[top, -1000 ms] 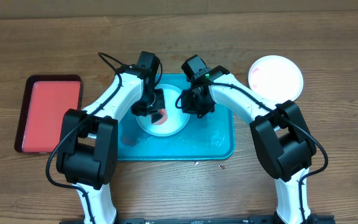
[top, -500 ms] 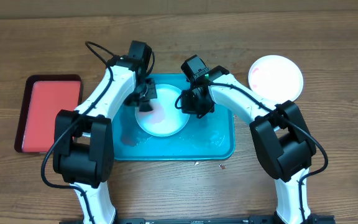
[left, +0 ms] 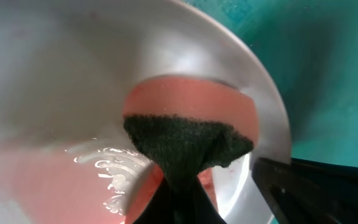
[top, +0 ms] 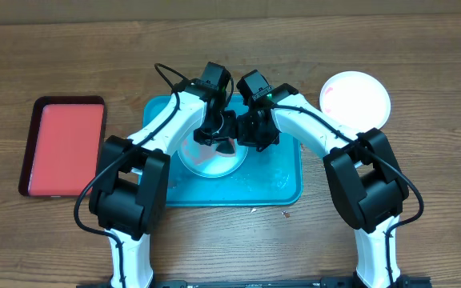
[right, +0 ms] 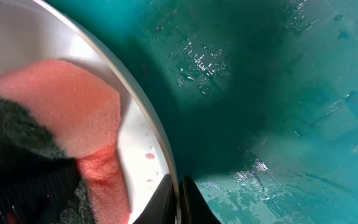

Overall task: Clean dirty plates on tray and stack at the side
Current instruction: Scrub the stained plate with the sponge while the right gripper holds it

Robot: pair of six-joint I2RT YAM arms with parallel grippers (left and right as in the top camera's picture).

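Over the middle of the teal tray (top: 274,180), the left gripper (top: 218,140) is clamped on a pink sponge (left: 191,124), pressing it onto the wet pale plate (top: 206,164). The right gripper (right: 178,199) is pinched shut on that plate's rim at 3 o'clock. A white plate (top: 355,98) sits off-tray at 2 o'clock, and a red tray (top: 62,146) at 9.

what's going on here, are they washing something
The left hand is shut on a pink sponge and presses it into a plate lying on the teal tray. The right hand pinches that plate's rim to steady it. A white plate with red smears sits on the table beside the tray.
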